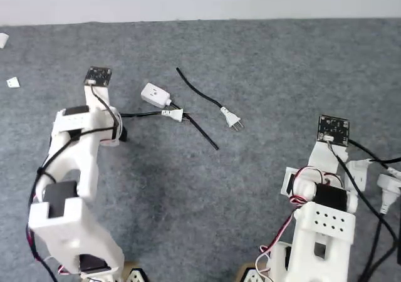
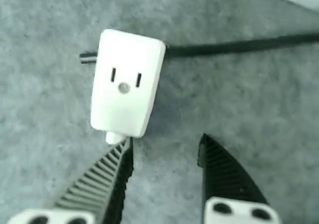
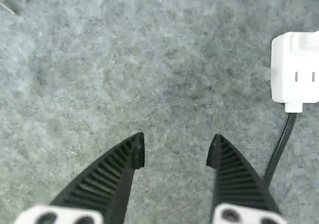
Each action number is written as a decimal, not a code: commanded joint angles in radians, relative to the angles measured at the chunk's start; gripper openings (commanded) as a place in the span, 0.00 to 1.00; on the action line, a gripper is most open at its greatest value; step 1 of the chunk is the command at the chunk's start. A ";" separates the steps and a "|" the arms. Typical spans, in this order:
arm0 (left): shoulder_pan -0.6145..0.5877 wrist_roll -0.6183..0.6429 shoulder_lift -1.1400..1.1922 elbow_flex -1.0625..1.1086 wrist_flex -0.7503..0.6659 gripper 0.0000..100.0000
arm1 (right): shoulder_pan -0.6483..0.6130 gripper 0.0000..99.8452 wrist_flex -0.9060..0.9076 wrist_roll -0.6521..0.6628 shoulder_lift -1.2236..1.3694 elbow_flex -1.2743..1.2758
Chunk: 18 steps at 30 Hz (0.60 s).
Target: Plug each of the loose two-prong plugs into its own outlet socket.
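Far left on the grey desk (image 1: pixel 250 188): two small white scraps (image 1: pixel 12 81). Next along, the left arm (image 1: pixel 75 163), lying up the desk toward a white outlet socket (image 1: pixel 155 94).

In the left wrist view, left jaws spread, pinching nothing, with one tip right at the stub end of that socket (image 2: pixel 127 82). Slotted face up and unfilled, black cord (image 2: pixel 239 47) just behind.

Just right of the socket in the high view: a white two-prong plug (image 1: pixel 173 114), flat on the desk, near the socket but not in it. Farther right, well apart: a second plug (image 1: pixel 233 120), prongs bare, with its black lead (image 1: pixel 197 91) trailing away up the desk.

At the right, the right arm (image 1: pixel 322 219). In the right wrist view, right jaws spread wide over bare desk, pinching nothing. Beside them, a second white socket (image 3: pixel 295 67) on a black cable (image 3: pixel 279 144), slots unfilled. Farther off, two bare prongs (image 3: pixel 10 0).
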 commanded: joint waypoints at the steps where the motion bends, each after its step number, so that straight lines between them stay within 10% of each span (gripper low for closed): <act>1: -0.014 0.017 0.068 -0.160 0.107 0.20 | -0.004 0.21 -0.019 -0.003 -0.019 -0.005; 18: -0.114 -0.187 -0.261 0.070 0.216 0.12 | -0.004 0.21 -0.019 -0.002 -0.019 -0.005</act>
